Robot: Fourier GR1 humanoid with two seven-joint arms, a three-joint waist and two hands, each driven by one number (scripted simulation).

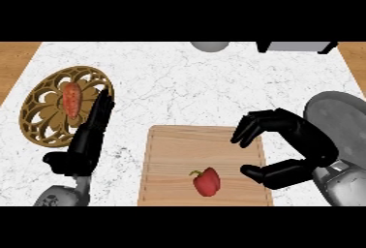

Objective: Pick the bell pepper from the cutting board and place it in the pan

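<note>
The right hand (289, 145) is held unclenched and empty over the cutting board's (172, 145) right edge, beside the pan (336, 114). Were the fingers (247, 131) closed off-centre, the bell pepper (206, 181) — lying near the board's near edge — might be squirted out or pushed off. It is seen red, lobed, green-stemmed. The left hand (82, 145) is held open beside the round plate.

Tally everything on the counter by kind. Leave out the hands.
Vegetables: 2 (red bell pepper, orange-red long vegetable)
Boards: 1 (pale wooden cutting board)
Plates: 1 (brown openwork round plate)
Pans: 1 (grey round metal pan)
Grey things cut off at the top edge: 2 (round one, boxy one)
Total: 7
</note>
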